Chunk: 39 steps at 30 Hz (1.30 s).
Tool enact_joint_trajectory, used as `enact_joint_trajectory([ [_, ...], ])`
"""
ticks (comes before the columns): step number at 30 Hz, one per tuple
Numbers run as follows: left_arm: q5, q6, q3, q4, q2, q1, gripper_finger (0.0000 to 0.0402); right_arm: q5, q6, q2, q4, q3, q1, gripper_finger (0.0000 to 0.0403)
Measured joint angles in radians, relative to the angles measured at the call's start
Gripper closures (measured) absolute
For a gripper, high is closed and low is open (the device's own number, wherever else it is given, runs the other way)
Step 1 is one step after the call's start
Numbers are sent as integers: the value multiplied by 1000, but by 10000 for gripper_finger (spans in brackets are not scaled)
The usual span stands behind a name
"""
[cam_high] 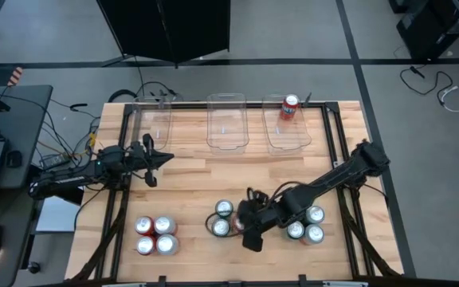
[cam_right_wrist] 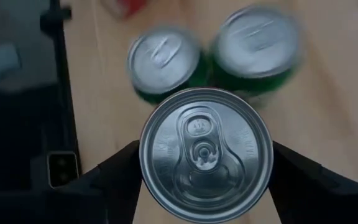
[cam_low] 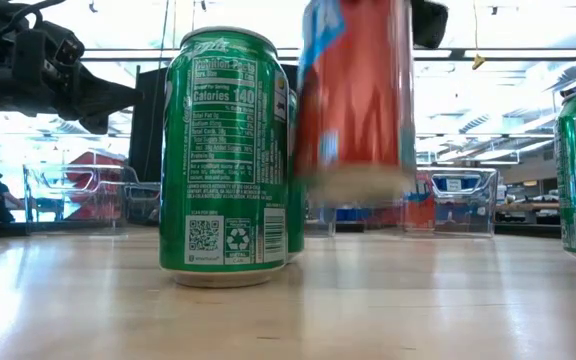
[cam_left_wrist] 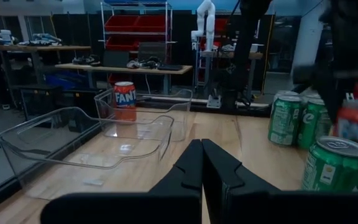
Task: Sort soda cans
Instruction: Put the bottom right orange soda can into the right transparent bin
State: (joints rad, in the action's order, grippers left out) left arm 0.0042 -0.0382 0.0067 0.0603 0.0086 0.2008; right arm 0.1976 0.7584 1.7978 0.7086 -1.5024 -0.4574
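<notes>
1. I see the wooden table (cam_high: 205, 171) carrying three clear bins (cam_high: 228, 121) along its far edge; the rightmost bin (cam_high: 281, 131) holds one red can (cam_high: 291, 106).
2. My right gripper (cam_right_wrist: 207, 168) is at the near middle, fingers on either side of a red can (cam_low: 353, 95) that hangs above the tabletop in the low view.
3. My left gripper (cam_left_wrist: 202, 163) waits near the left bin, fingers pressed together, holding nothing.
4. Green cans (cam_high: 222, 218) stand just beside the right gripper; silver-topped cans (cam_high: 309, 225) sit right of it, and red cans (cam_high: 156, 235) cluster at near left.
</notes>
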Motion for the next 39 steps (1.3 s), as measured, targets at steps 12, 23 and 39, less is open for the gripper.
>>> enact_joint_trajectory([
  [12, 0, 0, 0, -3, 0, 0, 400, 374, 200, -351, 408, -1, 129, 125],
  [23, 0, 0, 0, -3, 0, 0, 400, 430, 134, -502, 596, 77, 574, 125],
  [39, 0, -21, 0, -3, 0, 0, 400, 273, -82, -541, 117, 500, 1003, 125],
])
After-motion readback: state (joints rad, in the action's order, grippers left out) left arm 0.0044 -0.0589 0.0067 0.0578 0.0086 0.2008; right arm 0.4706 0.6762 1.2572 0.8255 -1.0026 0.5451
